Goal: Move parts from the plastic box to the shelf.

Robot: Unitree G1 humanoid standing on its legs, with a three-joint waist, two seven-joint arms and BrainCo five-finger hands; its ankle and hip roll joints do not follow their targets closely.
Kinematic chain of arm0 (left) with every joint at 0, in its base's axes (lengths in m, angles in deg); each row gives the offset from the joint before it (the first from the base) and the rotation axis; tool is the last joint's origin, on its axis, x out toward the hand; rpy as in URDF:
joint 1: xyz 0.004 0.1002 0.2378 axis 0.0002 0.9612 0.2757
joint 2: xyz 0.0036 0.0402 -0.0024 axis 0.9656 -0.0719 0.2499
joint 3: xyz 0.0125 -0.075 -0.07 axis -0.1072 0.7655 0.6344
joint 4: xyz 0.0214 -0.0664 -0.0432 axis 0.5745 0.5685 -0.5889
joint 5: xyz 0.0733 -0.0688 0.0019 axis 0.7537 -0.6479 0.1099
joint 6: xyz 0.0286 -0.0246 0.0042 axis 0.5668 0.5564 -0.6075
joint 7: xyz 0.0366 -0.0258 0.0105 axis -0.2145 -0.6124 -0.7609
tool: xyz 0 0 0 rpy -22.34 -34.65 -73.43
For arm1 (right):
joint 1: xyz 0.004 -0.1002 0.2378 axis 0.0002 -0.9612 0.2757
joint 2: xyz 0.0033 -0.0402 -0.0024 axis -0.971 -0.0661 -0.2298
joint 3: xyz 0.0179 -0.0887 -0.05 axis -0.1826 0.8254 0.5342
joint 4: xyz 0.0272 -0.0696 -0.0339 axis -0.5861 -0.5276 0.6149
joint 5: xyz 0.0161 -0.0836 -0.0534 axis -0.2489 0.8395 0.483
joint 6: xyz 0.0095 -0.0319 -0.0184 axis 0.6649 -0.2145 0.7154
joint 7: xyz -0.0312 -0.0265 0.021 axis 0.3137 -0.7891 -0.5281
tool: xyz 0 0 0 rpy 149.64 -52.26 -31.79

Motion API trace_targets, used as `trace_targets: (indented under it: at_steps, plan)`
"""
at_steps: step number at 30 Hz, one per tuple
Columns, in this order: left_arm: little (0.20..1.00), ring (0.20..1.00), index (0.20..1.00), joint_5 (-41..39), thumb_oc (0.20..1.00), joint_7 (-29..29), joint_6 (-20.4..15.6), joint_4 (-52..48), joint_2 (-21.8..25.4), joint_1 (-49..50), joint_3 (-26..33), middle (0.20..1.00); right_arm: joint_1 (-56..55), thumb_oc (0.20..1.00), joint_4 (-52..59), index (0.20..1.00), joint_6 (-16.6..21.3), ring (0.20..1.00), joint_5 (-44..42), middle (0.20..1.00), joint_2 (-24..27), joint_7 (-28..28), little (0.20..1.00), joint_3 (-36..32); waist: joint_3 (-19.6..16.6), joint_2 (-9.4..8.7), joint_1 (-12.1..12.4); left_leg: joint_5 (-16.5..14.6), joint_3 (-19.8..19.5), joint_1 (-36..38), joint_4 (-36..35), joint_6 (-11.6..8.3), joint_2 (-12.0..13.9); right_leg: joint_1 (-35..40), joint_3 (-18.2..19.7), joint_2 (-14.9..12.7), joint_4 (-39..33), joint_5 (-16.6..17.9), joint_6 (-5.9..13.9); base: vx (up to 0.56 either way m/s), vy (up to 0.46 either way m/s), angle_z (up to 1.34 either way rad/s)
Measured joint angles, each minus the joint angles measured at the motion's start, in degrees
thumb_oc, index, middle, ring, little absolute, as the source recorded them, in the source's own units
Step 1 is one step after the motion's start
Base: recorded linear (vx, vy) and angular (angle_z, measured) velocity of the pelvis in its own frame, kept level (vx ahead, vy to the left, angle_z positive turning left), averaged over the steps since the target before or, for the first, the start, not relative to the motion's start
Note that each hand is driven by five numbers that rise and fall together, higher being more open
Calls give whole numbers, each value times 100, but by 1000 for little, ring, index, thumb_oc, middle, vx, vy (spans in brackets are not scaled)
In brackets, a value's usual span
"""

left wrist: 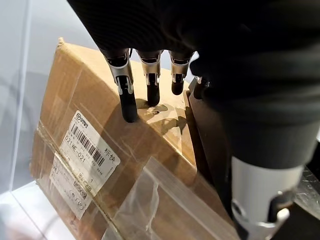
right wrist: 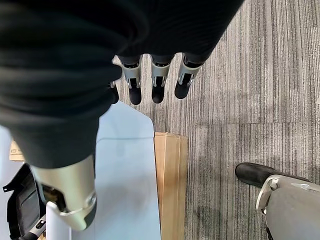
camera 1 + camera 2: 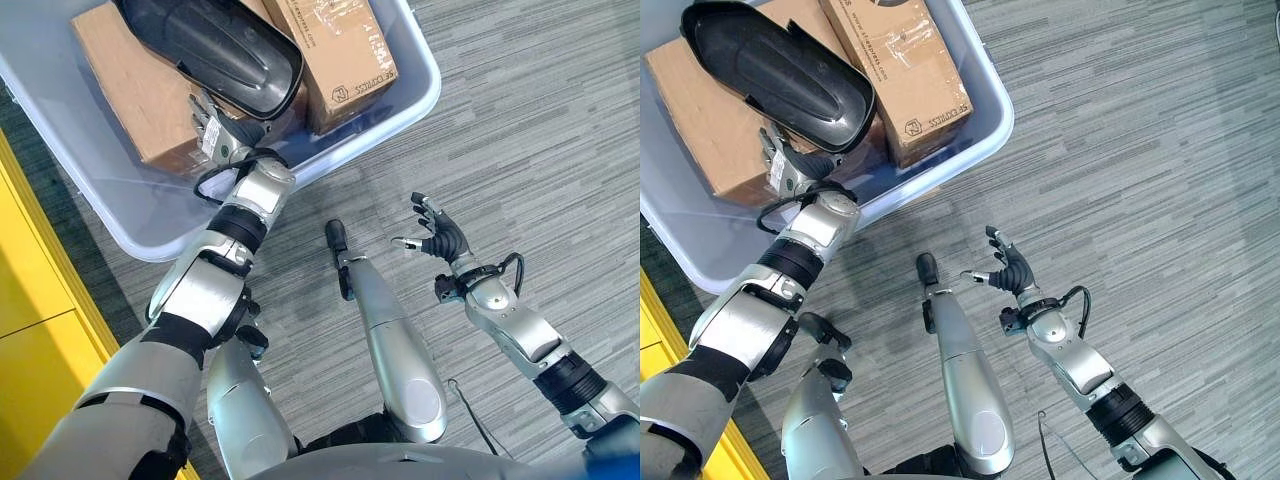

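Observation:
A long black plastic part (image 3: pixel 215 45) lies tilted across two cardboard boxes inside the pale translucent plastic box (image 3: pixel 400 110). My left hand (image 3: pixel 215 130) reaches into the box just under the near end of the black part. Its fingers (image 1: pixel 127 100) are straight, with their tips on the top of the left cardboard box (image 1: pixel 90 125). It grips nothing. My right hand (image 3: pixel 440 235) hovers over the carpet to the right of the box, fingers (image 2: pixel 155 80) spread and empty.
A second cardboard box (image 3: pixel 335 50) stands at the right end of the plastic box. A yellow panel (image 3: pixel 40 330) runs along the left side. Grey striped carpet (image 3: pixel 540 130) lies open to the right of the box.

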Motion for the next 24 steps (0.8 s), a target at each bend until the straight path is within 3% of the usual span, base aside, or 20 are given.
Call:
trace_targets:
  at_steps: [5,6,8,10,14,24]
  plan:
    - [1000,1000,1000,-555,1000,-422,-648,1,-78,109,116,1000,-65,1000,0,1000,35,1000,2,1000,-4,-48,1000,33,0,0,3,53,-19,49,-37,-30,2,-14,-9,4,134,-87,-32,-16,-43,1]
    - [1000,1000,1000,-578,1000,-595,-966,-108,-161,284,356,1000,-116,1000,9,1000,76,1000,7,1000,-34,-90,1000,32,0,0,16,89,-21,82,-87,-68,1,-5,-23,6,143,-91,-35,0,0,0]
    - [1000,1000,1000,-697,1000,-816,-1271,-180,-278,429,489,1000,-262,1000,80,1000,123,1000,6,1000,-41,-140,1000,30,0,0,11,97,-58,84,-95,-64,7,4,-52,9,161,-105,-55,-32,-40,4]
    - [1000,1000,1000,-772,1000,-1098,-1910,-578,-544,904,834,1000,-538,1000,194,1000,192,1000,13,1000,-79,-220,1000,48,3,10,102,150,-145,147,-169,-114,20,90,-126,12,144,-114,-67,-51,-52,9]
    - [1000,1000,1000,-796,1000,-1358,-2433,-944,-639,1143,848,1000,-617,1000,201,1000,243,1000,186,1000,-89,-263,1000,45,3,10,262,164,-218,181,-182,-122,9,183,-185,-8,147,-154,-76,-18,-17,9]
    - [1000,1000,1000,-1004,1000,-1608,-2889,-1525,-879,1125,1134,1000,-585,1000,222,1000,174,1000,225,1000,-116,-374,1000,26,3,11,373,233,-357,211,-269,-121,6,314,-318,-20,115,-158,-85,-9,-1,6]
